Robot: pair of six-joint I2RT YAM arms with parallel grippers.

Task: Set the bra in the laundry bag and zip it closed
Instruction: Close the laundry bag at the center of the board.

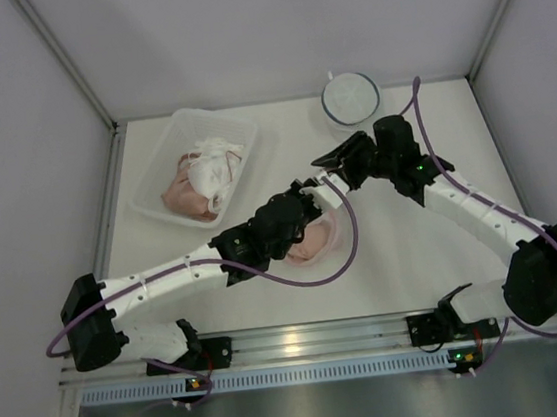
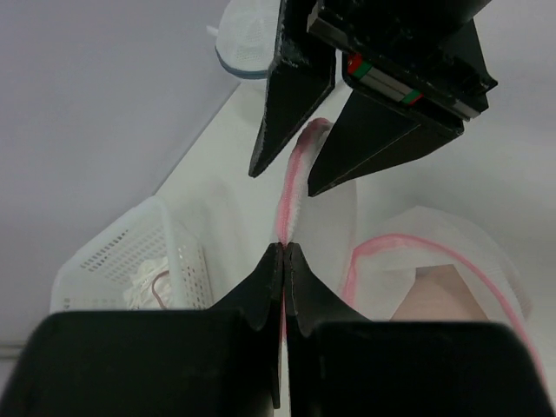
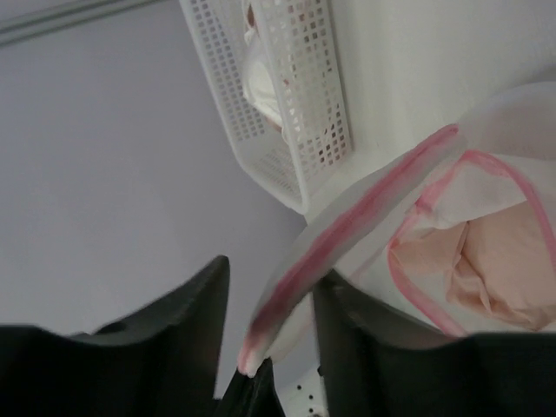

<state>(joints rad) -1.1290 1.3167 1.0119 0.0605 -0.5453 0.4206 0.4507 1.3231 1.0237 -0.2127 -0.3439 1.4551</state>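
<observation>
Top view: bag (image 1: 315, 245) mostly hidden under left arm (image 1: 276, 227). Basket (image 1: 152, 186) contents tangled, item count unclear. Left wrist view: left gripper (image 2: 284, 259) base blocks lower frame, hiding part of basket; right gripper (image 2: 282, 183) body cut by top edge; bag runs off right edge. Right wrist view: fingers (image 3: 187, 321) cropped at bottom edge, basket at top; bra (image 3: 499, 261) blurred behind mesh, cut by right edge.

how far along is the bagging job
Done: bra sits inside the bag. In hand: left end effector is shut on the pink trim, right end effector straddles it, open. To do: the bag gapes, so zipping is not yet done.
</observation>
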